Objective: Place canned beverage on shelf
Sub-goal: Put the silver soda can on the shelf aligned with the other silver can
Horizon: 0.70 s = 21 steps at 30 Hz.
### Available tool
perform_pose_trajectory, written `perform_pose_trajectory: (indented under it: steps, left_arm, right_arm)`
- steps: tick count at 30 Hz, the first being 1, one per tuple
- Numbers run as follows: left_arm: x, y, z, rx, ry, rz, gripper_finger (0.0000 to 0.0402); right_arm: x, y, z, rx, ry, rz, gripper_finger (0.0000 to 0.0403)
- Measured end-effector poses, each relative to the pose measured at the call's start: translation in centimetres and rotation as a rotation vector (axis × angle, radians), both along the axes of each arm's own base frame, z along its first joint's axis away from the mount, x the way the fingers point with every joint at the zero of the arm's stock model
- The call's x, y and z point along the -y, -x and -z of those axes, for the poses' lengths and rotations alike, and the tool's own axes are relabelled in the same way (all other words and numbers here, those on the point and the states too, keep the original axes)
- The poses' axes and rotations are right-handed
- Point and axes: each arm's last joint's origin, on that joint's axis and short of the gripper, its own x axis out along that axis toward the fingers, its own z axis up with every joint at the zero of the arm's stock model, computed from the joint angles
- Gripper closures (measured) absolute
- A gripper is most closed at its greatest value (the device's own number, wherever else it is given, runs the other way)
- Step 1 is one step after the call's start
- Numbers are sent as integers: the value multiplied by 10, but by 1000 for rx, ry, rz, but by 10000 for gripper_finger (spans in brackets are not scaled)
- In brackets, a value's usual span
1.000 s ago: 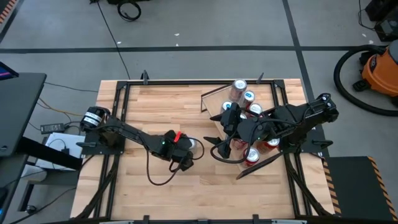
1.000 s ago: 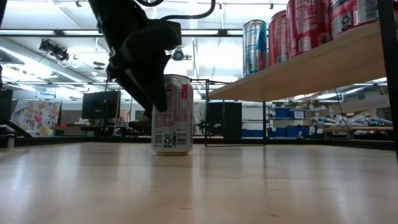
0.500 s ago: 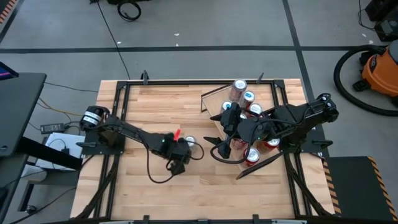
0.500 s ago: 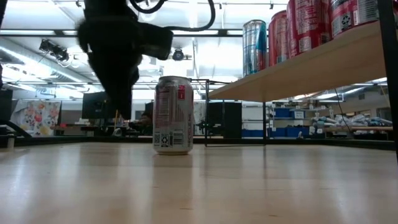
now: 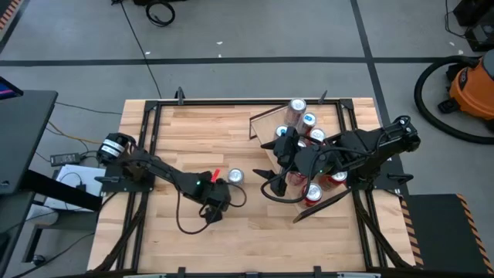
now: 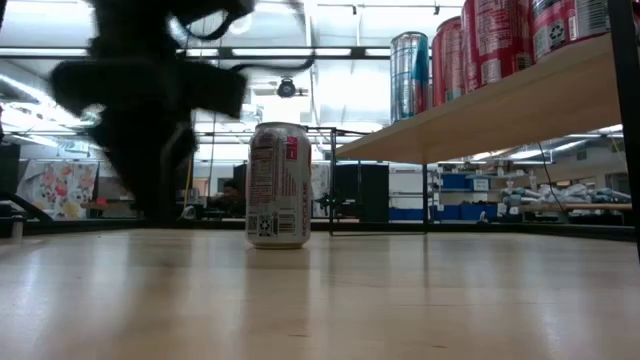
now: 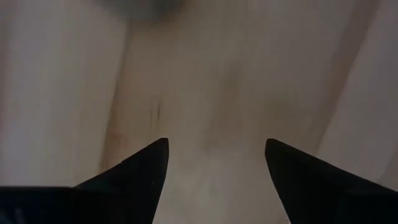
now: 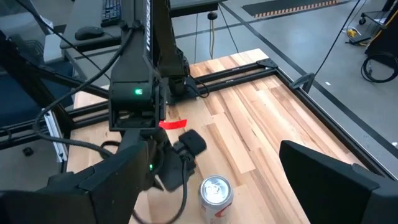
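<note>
Left claw (image 5: 210,207), jaws apart and empty, hung over the table (image 5: 193,131) beside a standing can (image 5: 235,177); right claw (image 5: 272,185) waited open by the shelf (image 6: 500,105).

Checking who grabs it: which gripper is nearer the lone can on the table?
Left. The left gripper sits just beside the can; the right gripper hovers slightly farther, by the shelf.

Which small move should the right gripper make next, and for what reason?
Probably the right gripper should advance toward the can and straddle it. The can stands upright and free on the table, the left gripper is open, empty and clear of it, and the right one is open beside the shelf.
</note>
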Motion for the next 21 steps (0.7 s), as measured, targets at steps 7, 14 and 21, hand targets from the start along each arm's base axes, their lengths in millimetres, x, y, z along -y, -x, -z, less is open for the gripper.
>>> perform_pose_trajectory:
  steps: [7, 14, 21]
  left_arm:
    - [13, 5, 5, 68, 83, -45, 141]
    - [26, 12, -16, 303, -23, -129, 162]
    - [22, 38, -9, 561, 122, -274, 193]
  right_arm:
    - [-3, 1, 0, -4, -4, -6, 29]
    - [-3, 1, 1, -5, -4, -6, 29]
    - [-3, 1, 1, -6, -3, -8, 29]
